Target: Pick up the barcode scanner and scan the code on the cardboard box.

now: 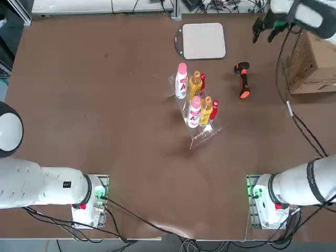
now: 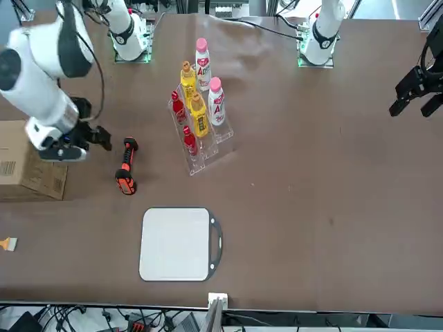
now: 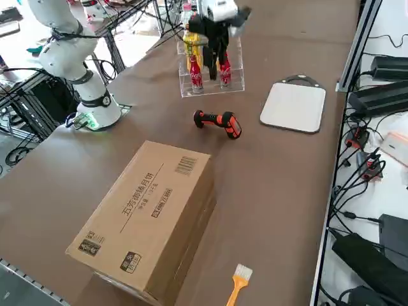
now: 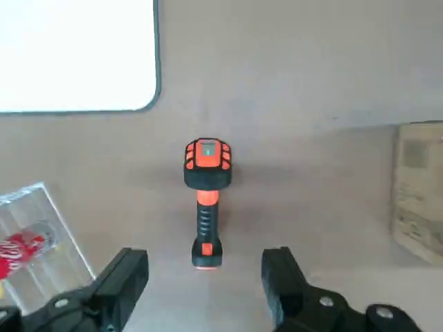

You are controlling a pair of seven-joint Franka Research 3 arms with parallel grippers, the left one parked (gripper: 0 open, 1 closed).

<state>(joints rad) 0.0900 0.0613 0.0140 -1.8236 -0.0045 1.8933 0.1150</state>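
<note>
I am at the approach step: my right gripper (image 4: 204,277) hangs above the table with its fingers spread wide and holding nothing, and the barcode scanner (image 1: 242,80) lies flat in the upper right of the top view. The cardboard box (image 1: 311,64) sits at the right edge there, near the scanner. Next I think I must descend and close around the handle.

- One barcode scanner (image 1: 242,80), black and orange, lying just below the tool (image 1: 265,30).
- One cardboard box (image 3: 148,217), beside the tool.
- One grey pad (image 1: 203,40).
- One clear rack (image 1: 202,131).
- Two pink-capped white bottles (image 1: 181,81).
- Two yellow bottles (image 1: 195,84).
- Two small red bottles (image 2: 189,140).
- One orange brush (image 3: 238,282).
</note>
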